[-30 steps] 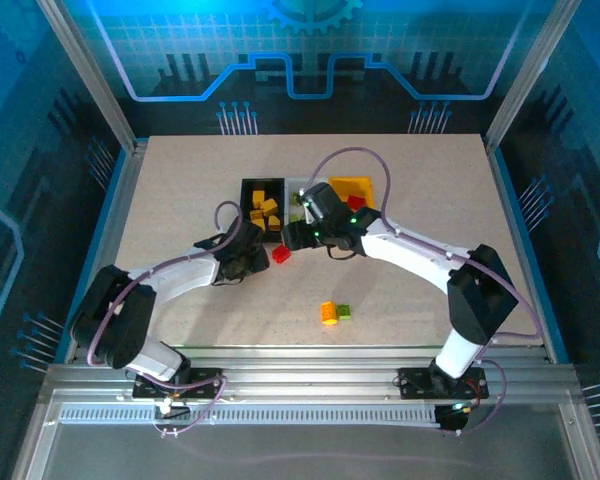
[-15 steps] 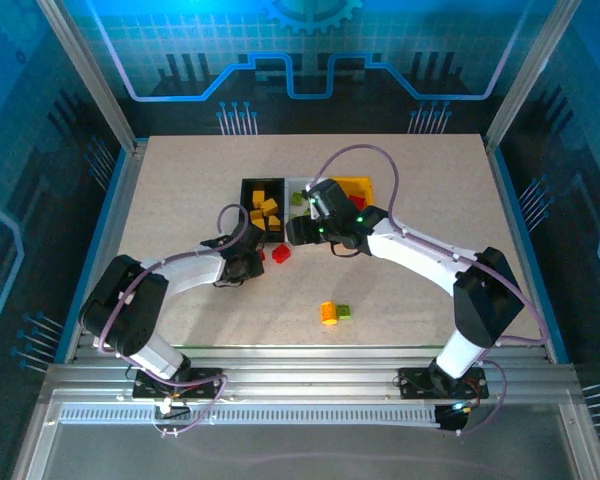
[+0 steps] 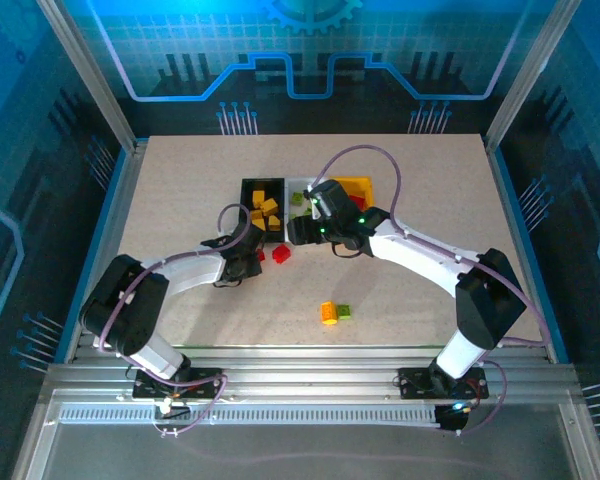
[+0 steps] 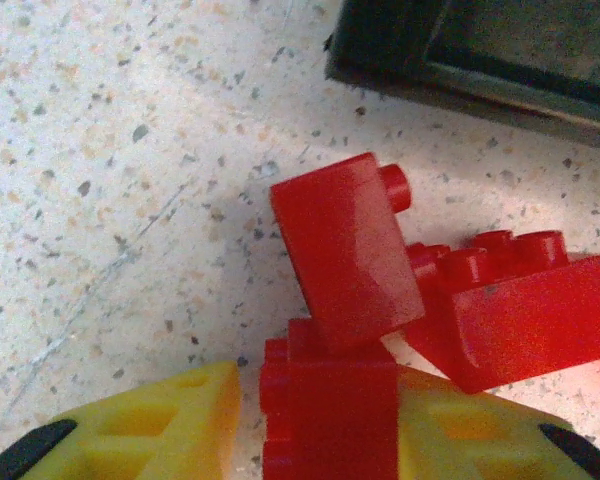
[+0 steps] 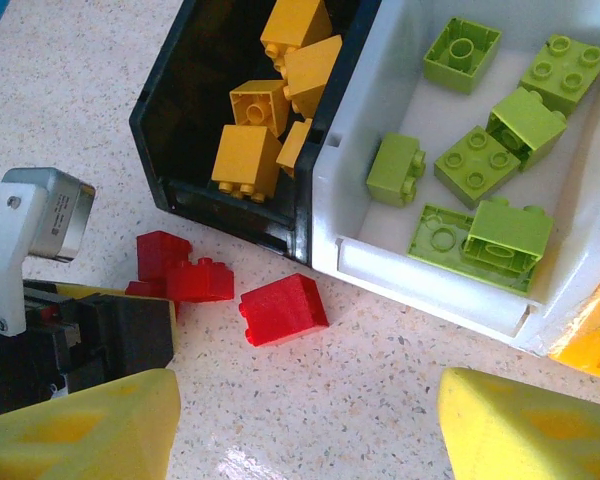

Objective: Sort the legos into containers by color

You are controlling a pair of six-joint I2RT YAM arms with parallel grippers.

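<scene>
Three joined bins [image 3: 291,186] sit mid-counter: black bin [image 5: 165,100] holds yellow-orange legos [image 5: 245,155], white bin [image 5: 430,285] holds green legos [image 5: 475,160], yellow bin [image 3: 352,184] nearest the right edge. A clump of red legos [image 4: 345,250] lies just off the black bin's near side; the left tool [image 4: 320,420] has a finger each side of one, can't tell if it's squeezing. Right tool [image 5: 308,400] hangs spread wide, empty, near a loose red lego [image 5: 283,308]. An orange lego [image 3: 328,313] and a green lego [image 3: 344,312] touch nearer the near edge.
</scene>
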